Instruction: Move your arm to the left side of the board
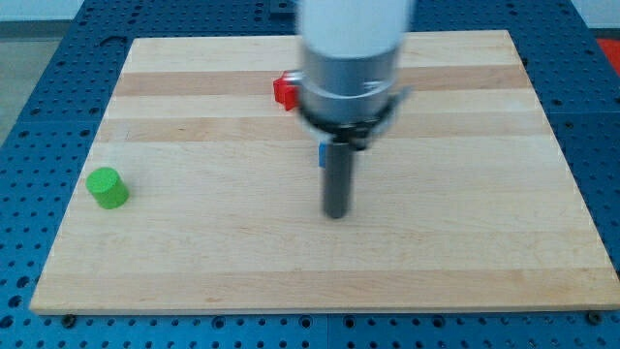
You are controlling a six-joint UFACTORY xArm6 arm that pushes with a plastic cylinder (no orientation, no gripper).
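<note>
My tip (336,214) is moving fast at or just over the wooden board (194,252) near its middle, a little toward the view's right. A green cylinder block (108,188) stands near the board's left edge, far to the view's left of my tip. A red block (285,91) lies toward the view's top, partly hidden behind the arm. A sliver of a blue block (322,153) shows just left of the rod, mostly hidden by it.
The board lies on a blue perforated table (39,87) that surrounds it on all sides. The arm's grey and white body (351,58) covers the board's top middle.
</note>
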